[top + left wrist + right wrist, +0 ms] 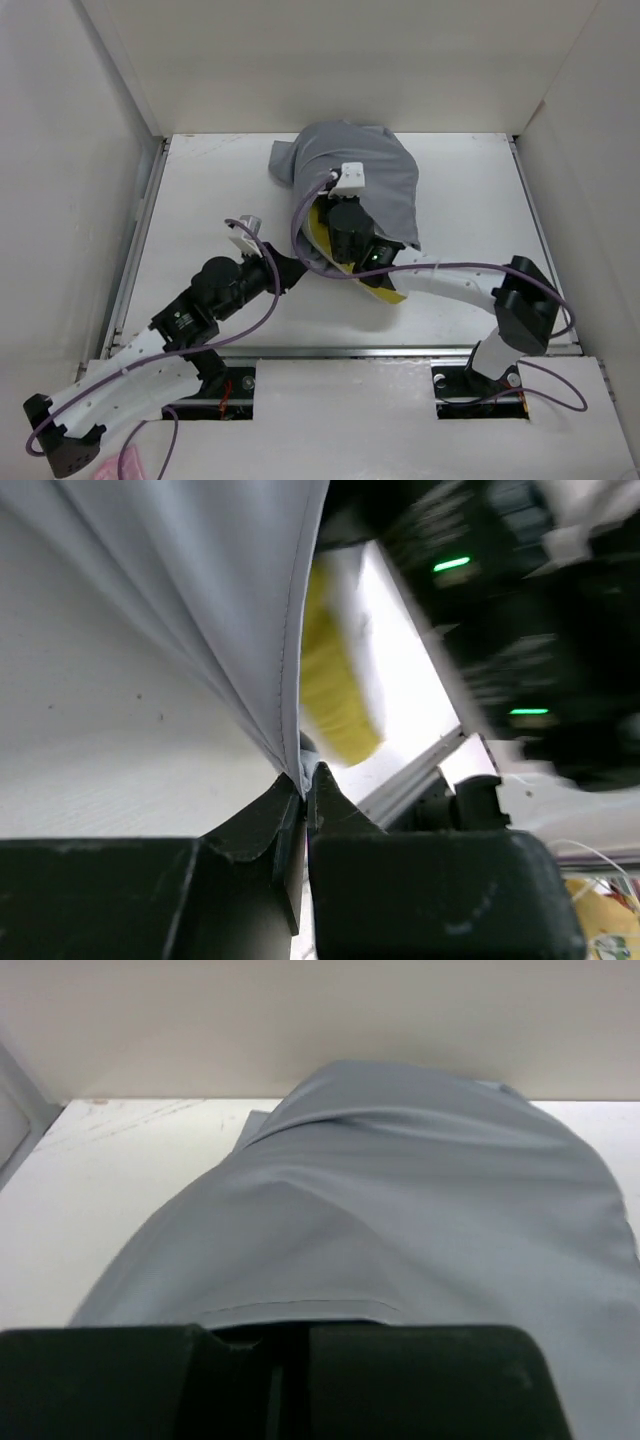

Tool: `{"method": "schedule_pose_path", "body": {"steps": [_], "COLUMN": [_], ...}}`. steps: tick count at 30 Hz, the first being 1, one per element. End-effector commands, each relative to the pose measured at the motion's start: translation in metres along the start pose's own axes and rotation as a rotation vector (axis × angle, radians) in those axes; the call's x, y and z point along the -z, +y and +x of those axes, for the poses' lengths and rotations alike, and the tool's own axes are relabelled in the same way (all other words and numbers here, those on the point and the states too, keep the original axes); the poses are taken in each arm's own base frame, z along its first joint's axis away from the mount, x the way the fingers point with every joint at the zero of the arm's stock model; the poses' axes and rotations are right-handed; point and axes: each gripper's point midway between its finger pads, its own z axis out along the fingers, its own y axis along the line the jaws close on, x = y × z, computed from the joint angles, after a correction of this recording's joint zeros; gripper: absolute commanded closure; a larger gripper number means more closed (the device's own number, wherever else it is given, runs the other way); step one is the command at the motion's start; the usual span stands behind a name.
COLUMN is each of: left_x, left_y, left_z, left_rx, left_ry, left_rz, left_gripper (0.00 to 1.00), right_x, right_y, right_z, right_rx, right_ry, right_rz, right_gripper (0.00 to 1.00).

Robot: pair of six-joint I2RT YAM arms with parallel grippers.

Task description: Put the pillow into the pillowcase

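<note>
The grey pillowcase point(372, 165) lies bunched at the back middle of the table, over most of the pillow. Only the pillow's yellow band point(388, 293) sticks out at the near side; it also shows in the left wrist view point(340, 680). My left gripper point(298, 265) is shut on the pillowcase's lower left edge point(240, 610), with the cloth pulled taut from its fingertips point(303, 772). My right gripper point(338, 205) sits at the case's mouth, jaws together, its tips hidden under the grey hem point(300, 1310). The case point(400, 1190) rises in a mound ahead of it.
White walls enclose the table on the left, back and right. A metal rail point(330, 350) runs along the near edge. The right arm point(450, 275) crosses in front of the pillow. Cables loop over both arms.
</note>
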Motion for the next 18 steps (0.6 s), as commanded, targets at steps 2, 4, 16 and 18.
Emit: {"method": "schedule_pose_path", "body": {"steps": [2,4,16,18], "left_x": [0.043,0.047,0.036,0.039], "left_y": [-0.060,-0.059,0.009,0.010], "left_z": [-0.030,-0.032,-0.020,-0.030], "left_rx": [0.020,0.035,0.067,0.052], "left_ry": [0.001,0.008,0.080,0.046], "left_rz": [0.180,0.160,-0.271,-0.293], "left_gripper": [1.00,1.00,0.00,0.00], "right_x": [-0.015,-0.015,0.088,0.112], "right_y": [0.003,0.011,0.077,0.068], "right_z": [0.012,0.027,0.083,0.077], "right_rx": [-0.050,-0.034,0.154,0.168], "right_ry": [-0.093,-0.070,0.381,0.423], "right_rz": [-0.021,-0.073,-0.813,-0.882], "right_gripper": [1.00,0.93,0.04,0.04]}}
